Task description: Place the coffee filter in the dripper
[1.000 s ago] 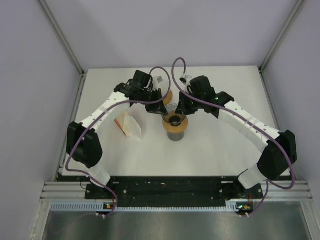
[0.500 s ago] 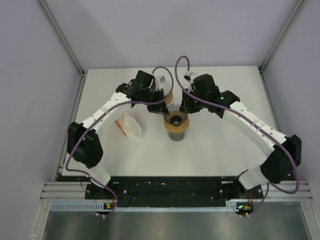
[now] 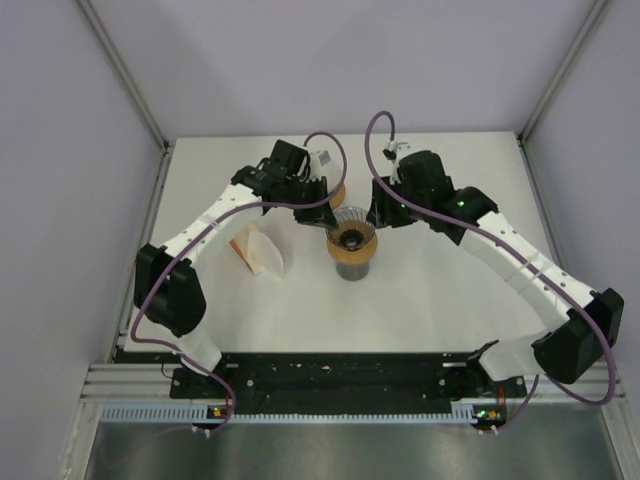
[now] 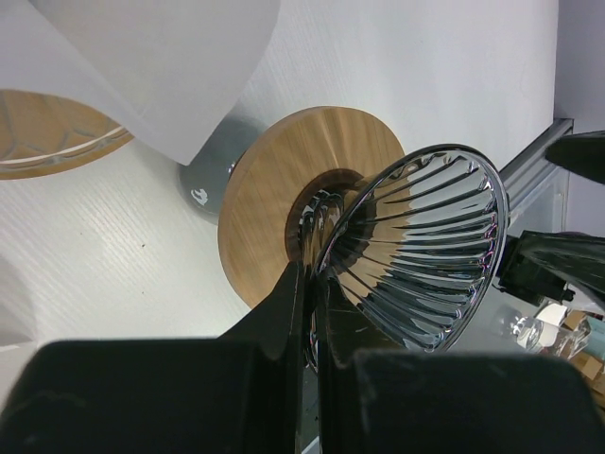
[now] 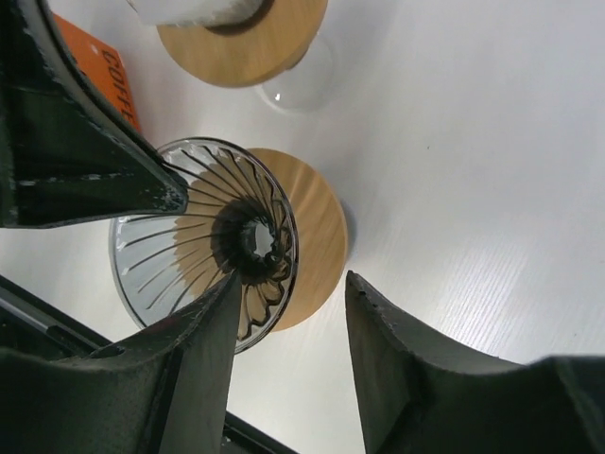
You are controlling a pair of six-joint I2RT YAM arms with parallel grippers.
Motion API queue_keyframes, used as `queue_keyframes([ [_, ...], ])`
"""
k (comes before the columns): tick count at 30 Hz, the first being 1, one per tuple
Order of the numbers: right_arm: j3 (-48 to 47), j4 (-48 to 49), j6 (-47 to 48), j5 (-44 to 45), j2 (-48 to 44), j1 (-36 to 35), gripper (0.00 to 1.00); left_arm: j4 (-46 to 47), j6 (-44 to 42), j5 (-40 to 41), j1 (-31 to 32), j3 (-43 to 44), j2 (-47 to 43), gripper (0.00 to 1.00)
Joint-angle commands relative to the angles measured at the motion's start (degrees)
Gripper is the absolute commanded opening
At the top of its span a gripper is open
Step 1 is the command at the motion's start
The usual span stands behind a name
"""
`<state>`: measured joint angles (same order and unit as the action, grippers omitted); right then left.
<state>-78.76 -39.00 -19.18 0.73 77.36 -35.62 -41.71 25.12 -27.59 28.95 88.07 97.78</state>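
Nearest the arm bases on the white table [image 3: 430,300], the coffee filter [image 3: 264,254] lies as white paper with an orange packet [image 3: 240,247] at its left edge. It is left of the dripper [image 3: 351,238] and apart from it. The dripper, a ribbed glass cone with a wooden collar [image 4: 274,189], stands on a dark cup [image 3: 351,270] at mid-table. Just beyond it the two tools come in from either side. The left gripper [image 4: 307,276] is pinched tight on the cone's glass rim, its fingers almost together. The right gripper [image 5: 291,284] has its jaws parted and grips nothing. One finger overlaps the cone's edge in the wrist view, though contact cannot be judged, and the other stands clear of the collar. Farther back, a second wooden-collared piece [image 3: 335,192] sits between the two wrists.
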Motion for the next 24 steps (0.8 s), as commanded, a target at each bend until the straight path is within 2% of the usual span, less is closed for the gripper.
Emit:
queue_keyframes([
  [1, 1.2, 1.6, -1.7, -3.5, 2.9, -0.3, 0.44, -1.9, -3.5, 7.3, 0.3, 0.4, 0.0, 0.00],
  [5, 3.3, 3.7, -2.4, -4.9, 4.0, -0.4, 0.23, 0.2, -3.4, 8.2, 1.2, -1.1, -0.6, 0.00],
  [11, 7.0, 5.4, -2.7, -5.3, 4.6, -0.3, 0.01, 2.1, -4.0, 9.0, 1.5, -3.9, -0.4, 0.00],
  [17, 8.4, 5.7, -2.1, -4.7, 6.0, -0.3, 0.00, 0.8, -3.4, 4.8, 1.3, -6.1, 4.6, 0.00],
  [24, 10.0, 3.8, -3.5, -8.0, 8.5, 1.0, 0.00, -0.5, -2.4, 0.7, 0.8, -5.9, 10.0, 0.00],
])
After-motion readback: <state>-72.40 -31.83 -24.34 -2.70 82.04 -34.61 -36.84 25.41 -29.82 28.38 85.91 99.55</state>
